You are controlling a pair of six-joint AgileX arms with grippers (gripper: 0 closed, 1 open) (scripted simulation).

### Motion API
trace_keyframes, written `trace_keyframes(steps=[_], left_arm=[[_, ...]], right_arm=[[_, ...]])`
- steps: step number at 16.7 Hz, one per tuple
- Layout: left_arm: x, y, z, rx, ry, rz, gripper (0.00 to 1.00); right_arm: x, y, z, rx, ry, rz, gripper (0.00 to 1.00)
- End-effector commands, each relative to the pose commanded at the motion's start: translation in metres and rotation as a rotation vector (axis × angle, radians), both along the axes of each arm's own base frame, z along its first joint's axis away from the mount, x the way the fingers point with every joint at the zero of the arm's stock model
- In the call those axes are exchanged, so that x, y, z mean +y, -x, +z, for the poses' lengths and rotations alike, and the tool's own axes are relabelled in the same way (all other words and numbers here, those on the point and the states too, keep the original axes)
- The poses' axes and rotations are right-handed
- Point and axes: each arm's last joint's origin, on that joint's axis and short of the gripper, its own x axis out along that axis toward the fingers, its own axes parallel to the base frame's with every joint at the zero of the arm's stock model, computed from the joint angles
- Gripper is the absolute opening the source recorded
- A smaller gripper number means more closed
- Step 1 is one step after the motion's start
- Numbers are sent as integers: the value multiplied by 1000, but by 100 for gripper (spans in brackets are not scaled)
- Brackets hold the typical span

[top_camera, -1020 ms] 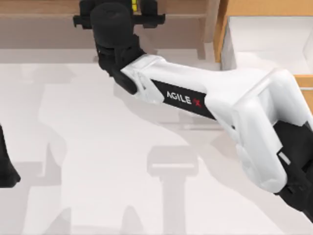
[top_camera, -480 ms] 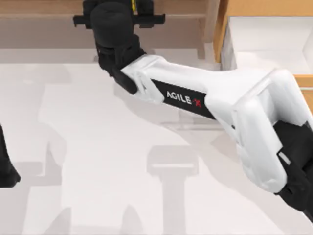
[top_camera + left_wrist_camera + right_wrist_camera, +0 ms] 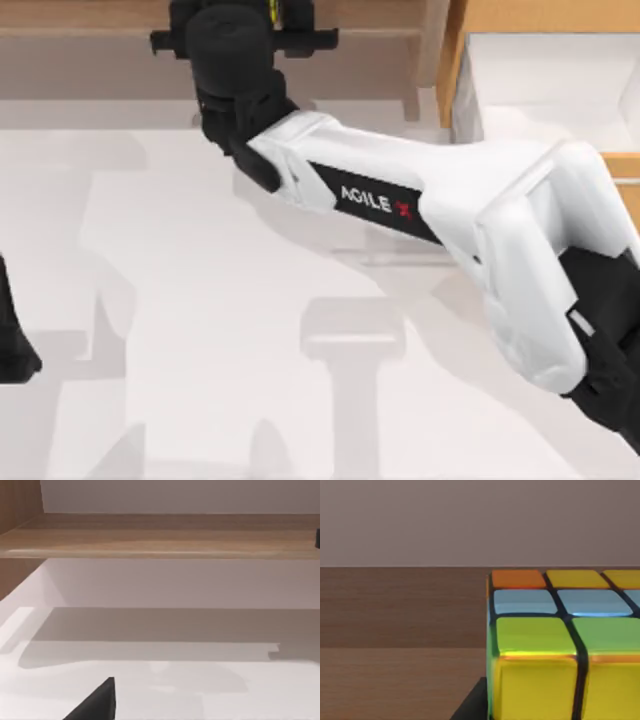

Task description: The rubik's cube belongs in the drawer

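Reach with the right arm (image 3: 400,200) from the lower right side of the table (image 3: 200,300) across to the far edge, well to the left of the middle. Have the right gripper (image 3: 243,20) there at the long brown shelf (image 3: 90,45), pointing into it. See in the top view just a thin yellow strip of the rubik's cube (image 3: 275,10), right beside the black wrist. See the same cube very near in the right wrist view (image 3: 560,645): yellow squares on the nearest face, then green, pale blue, and one orange with more yellow at the back, all divided by dark grid lines. Find it resting on the brown wooden board of the shelf (image 3: 395,630), with a plain wall behind. Cannot tell how far the right claw is open, and cannot tell if it has hold of the cube or is only close to it. Find the drawer (image 3: 455,70) at the far right of the table, pulled open, with its white inside facing up and the orange-brown wall around it, well apart from the cube. Have the left arm (image 3: 12,345) parked at the left edge of the table; cannot tell the state of its claw either.
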Motion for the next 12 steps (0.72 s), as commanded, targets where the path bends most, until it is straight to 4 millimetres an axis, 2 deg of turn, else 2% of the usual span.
trace_keyframes(steps=[4,9,12], left_arm=[[0,0,0,0,0,0,100],[0,0,0,0,0,0,100],[0,0,0,0,0,0,100]], right_arm=[[-2,3,5,-12,-7,18,0],[0,18,16,3,5,7,0],[0,20,20,0,0,0,0]])
